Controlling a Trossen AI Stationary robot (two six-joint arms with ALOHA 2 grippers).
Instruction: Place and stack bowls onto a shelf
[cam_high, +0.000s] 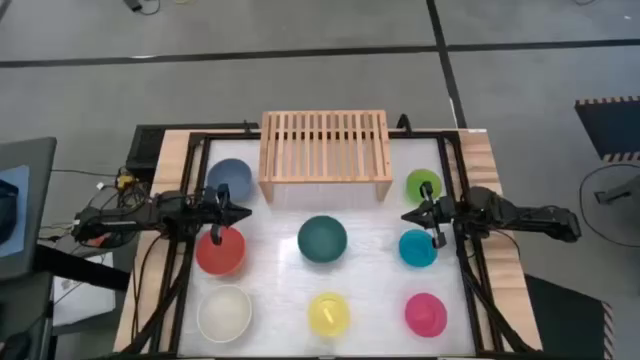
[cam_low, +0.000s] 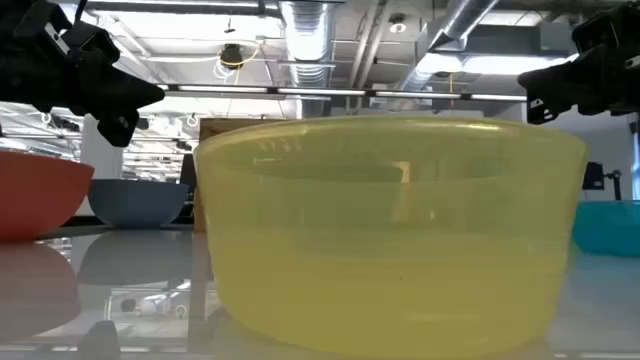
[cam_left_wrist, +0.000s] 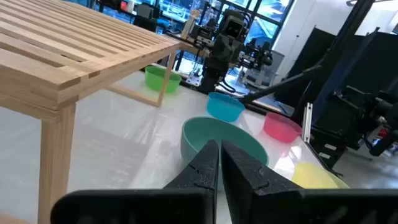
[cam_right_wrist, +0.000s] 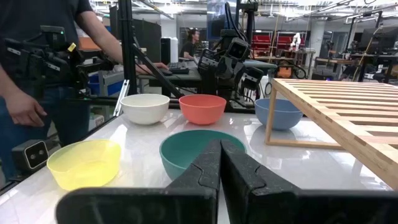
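High view shows the white table (cam_high: 380, 300) with the light-wood shelf (cam_high: 324, 147) at its far edge, nothing on its slats. Both arms hang level over the table, each with its fingers pressed together on nothing. Ahead of the left gripper's (cam_high: 243, 213) tips, toward the table's middle, sits the dark teal bowl (cam_high: 322, 239); the right gripper (cam_high: 408, 215) points at it from the other side, and both stay clear of it. Of the large bowls, the slate blue bowl (cam_high: 229, 177) lies just behind the left fingers, beside the shelf's leg, the red bowl (cam_high: 220, 250) just under and in front of them, and the cream white bowl (cam_high: 224, 312) farther to the front. Of the small ones, the lime green bowl (cam_high: 423, 184) sits behind the right fingers, the cyan bowl (cam_high: 417, 247) just in front of them, the magenta bowl (cam_high: 426, 314) nearer the front edge, and the yellow bowl (cam_high: 329, 313) at front centre. A person (cam_right_wrist: 46, 68) stands beyond the table in the right wrist view.
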